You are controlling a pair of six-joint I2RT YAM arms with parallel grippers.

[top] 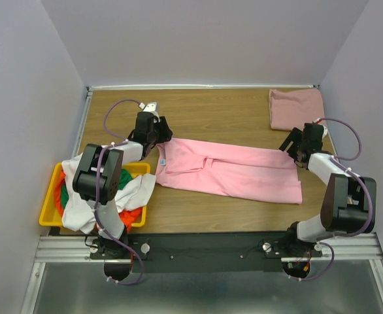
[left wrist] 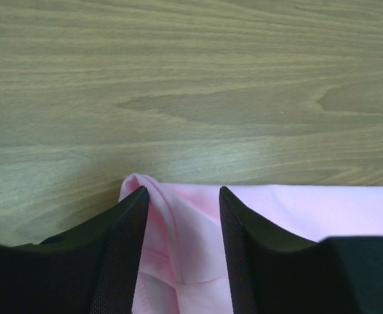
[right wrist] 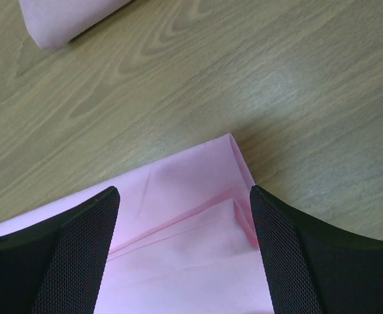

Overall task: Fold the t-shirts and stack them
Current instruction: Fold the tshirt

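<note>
A bright pink t-shirt [top: 231,171] lies folded lengthwise across the middle of the table, with a small neck label [top: 163,159] near its left end. My left gripper [top: 159,135] is down at the shirt's far left corner. In the left wrist view its fingers [left wrist: 183,191] stand apart astride a raised fold of the pink cloth [left wrist: 178,242], and the left finger touches that fold. My right gripper [top: 295,148] is at the far right corner, open [right wrist: 183,191], with the layered pink corner [right wrist: 198,170] between its fingers. A folded dusty rose t-shirt [top: 297,108] lies at the back right.
A yellow bin [top: 48,208] at the near left holds a heap of white [top: 138,188], orange [top: 134,217] and green [top: 123,178] t-shirts. Side walls close in the table on the left, back and right. The folded rose shirt's edge [right wrist: 67,19] shows just beyond my right gripper.
</note>
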